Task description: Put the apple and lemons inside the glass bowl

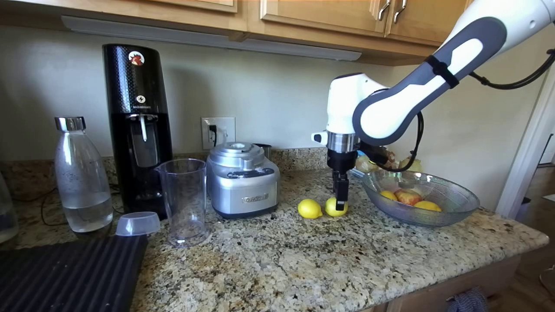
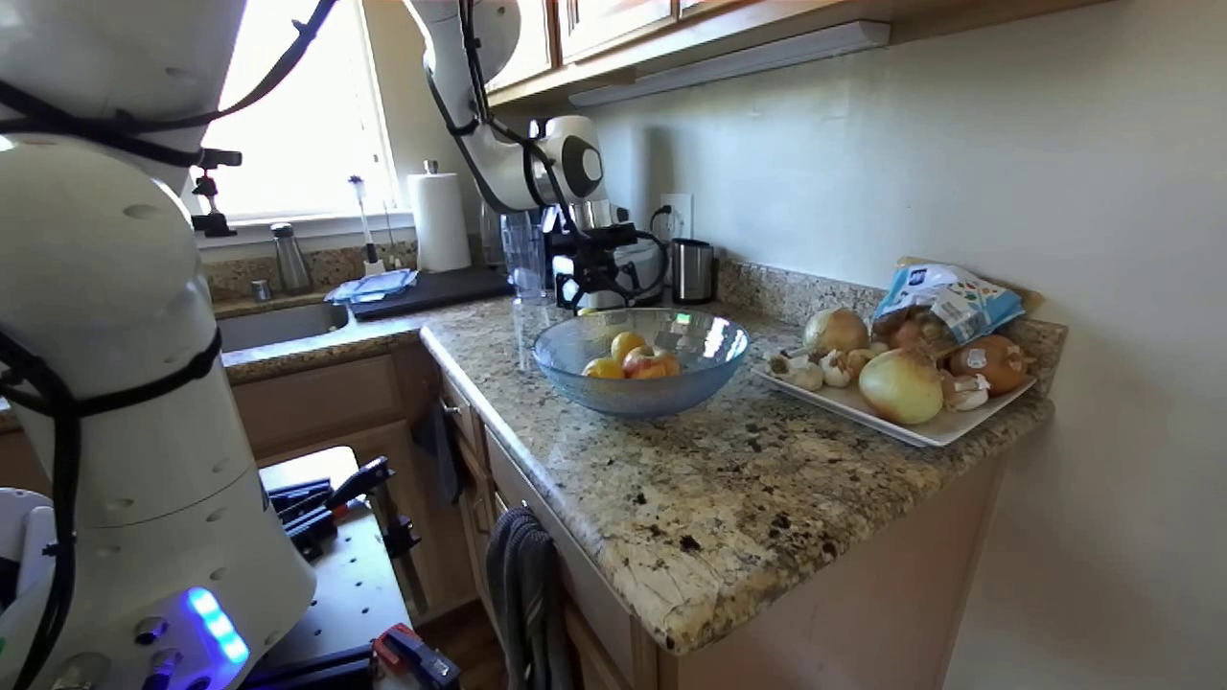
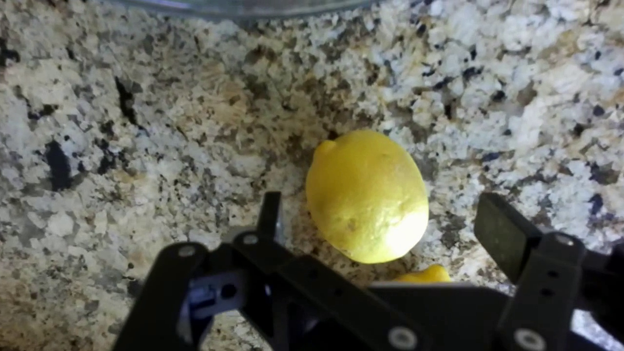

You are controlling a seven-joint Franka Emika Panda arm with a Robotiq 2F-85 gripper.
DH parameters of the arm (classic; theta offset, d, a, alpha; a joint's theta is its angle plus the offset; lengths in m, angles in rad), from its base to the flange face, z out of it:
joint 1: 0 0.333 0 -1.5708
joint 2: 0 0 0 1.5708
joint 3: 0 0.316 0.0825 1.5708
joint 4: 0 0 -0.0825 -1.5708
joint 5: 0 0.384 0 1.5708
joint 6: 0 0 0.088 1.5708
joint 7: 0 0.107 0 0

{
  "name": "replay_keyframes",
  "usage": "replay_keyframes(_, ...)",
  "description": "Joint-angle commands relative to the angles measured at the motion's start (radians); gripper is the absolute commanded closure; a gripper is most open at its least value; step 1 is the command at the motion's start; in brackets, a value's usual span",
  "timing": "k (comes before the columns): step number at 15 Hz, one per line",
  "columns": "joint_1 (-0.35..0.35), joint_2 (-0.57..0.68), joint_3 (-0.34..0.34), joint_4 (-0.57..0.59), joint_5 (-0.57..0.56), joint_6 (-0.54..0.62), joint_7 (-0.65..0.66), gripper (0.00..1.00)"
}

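Note:
The glass bowl (image 1: 420,220) (image 2: 633,395) stands on the counter in both exterior views. Its edge (image 3: 253,7) shows at the top of the wrist view. The red-yellow apple (image 1: 408,197) (image 2: 652,363) and two lemons (image 1: 428,206) (image 2: 628,343) lie inside it. Two lemons are on the counter beside the bowl: one (image 1: 309,209) farther from it, one (image 1: 331,208) nearer. My gripper (image 1: 341,203) (image 3: 378,207) points down at the nearer lemon (image 3: 366,197). Its fingers are apart on either side, with gaps to the lemon. The farther lemon (image 3: 429,274) is mostly hidden by the gripper in the wrist view.
A silver appliance base (image 1: 245,186), clear pitcher (image 1: 185,212), black soda machine (image 1: 136,130) and bottle (image 1: 82,186) stand along the counter. A tray (image 2: 925,433) of onions and garlic lies on the bowl's far side. Cabinets (image 1: 325,17) hang above.

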State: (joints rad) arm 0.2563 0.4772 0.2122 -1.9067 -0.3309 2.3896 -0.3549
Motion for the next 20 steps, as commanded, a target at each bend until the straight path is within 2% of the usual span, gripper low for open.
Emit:
replay_keyframes(1, -0.011, 0.034, 0.0, 0.02, -0.006, 0.007, -0.049, 0.0)
replay_keyframes(5, -0.011, 0.065, -0.001, 0.042, -0.008, 0.001, -0.067, 0.0)
replay_keyframes(6, -0.009, 0.071, -0.003, 0.046, -0.01, 0.001, -0.064, 0.04)
replay_keyframes(7, -0.009, 0.072, -0.003, 0.047, -0.008, 0.001, -0.063, 0.26)
replay_keyframes(9, -0.009, 0.071, -0.003, 0.047, -0.009, 0.002, -0.063, 0.31)
replay_keyframes(14, -0.008, 0.042, -0.005, 0.035, -0.008, -0.007, -0.048, 0.62)
replay_keyframes(20, -0.003, -0.052, -0.022, -0.013, -0.011, -0.047, 0.008, 0.66)
